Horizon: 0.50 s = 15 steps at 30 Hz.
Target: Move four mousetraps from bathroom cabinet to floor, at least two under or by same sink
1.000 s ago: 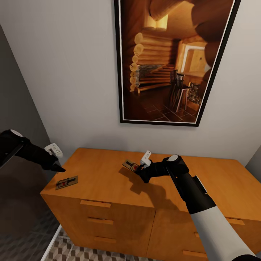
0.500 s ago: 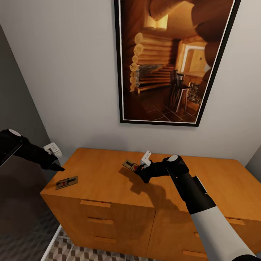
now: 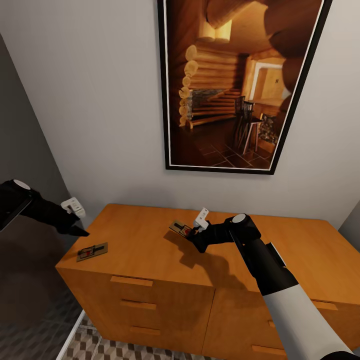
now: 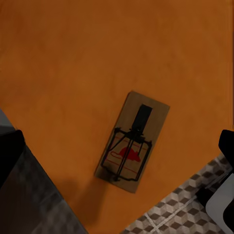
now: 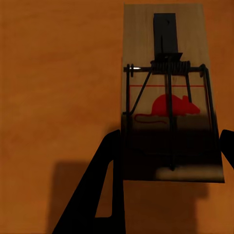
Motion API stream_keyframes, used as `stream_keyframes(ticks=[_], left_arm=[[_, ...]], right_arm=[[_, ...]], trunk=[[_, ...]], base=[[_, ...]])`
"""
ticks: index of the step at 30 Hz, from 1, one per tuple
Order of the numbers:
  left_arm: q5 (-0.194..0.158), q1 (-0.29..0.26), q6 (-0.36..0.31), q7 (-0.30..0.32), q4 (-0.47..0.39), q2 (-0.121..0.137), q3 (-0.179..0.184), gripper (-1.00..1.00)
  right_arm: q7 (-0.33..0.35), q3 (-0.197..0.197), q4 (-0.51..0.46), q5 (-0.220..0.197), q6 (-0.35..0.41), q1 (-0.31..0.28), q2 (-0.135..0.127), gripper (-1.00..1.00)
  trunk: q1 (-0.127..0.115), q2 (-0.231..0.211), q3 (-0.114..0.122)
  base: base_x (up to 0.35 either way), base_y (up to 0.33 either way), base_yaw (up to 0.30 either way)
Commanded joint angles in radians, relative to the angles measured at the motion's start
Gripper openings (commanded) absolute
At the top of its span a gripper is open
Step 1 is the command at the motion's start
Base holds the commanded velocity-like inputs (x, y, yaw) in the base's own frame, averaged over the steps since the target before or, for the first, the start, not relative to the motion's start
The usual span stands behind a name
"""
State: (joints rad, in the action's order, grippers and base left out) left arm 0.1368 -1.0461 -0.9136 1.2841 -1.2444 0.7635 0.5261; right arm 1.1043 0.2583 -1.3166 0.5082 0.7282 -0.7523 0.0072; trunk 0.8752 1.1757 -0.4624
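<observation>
On the cabinet [image 3: 150,240] I see two traps. The left trap [image 3: 92,251] lies flat near the front left corner, and my left gripper [image 3: 80,231] hovers above it, spread wide. My right gripper [image 3: 192,235] is closed on the middle trap [image 3: 180,229]. A framed cabin picture [image 3: 235,85] hangs above. No readable writing, only a red mouse mark.

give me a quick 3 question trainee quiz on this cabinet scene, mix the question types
1. True or false: the mousetrap near the left corner lies flat on the cabinet top, with the left gripper above it.
2. The right gripper is at: A) a drawer handle B) the second mousetrap C) the framed picture.
3. How many mousetraps are seen on the cabinet top in the head view?

Key: 1 true; 2 B; 3 two.
</observation>
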Motion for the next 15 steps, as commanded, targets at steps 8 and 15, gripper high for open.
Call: stream_keyframes(ticks=[8,15], left_arm=[[0.007,-0.002,-0.008,-0.008,0.0,-0.016,0.003,1.0],[0.009,0.0,-0.008,-0.009,0.005,-0.024,0.003,1.0]], right_arm=[[0.009,0.0,-0.001,0.006,0.008,-0.001,0.0,-1.0],[0.009,0.0,-0.001,0.006,0.008,-0.001,0.0,-1.0]], trunk=[[0.0,0.001,-0.001],[0.0,0.001,-0.001]], base=[[0.0,0.0,0.0],[0.0,0.0,0.0]])
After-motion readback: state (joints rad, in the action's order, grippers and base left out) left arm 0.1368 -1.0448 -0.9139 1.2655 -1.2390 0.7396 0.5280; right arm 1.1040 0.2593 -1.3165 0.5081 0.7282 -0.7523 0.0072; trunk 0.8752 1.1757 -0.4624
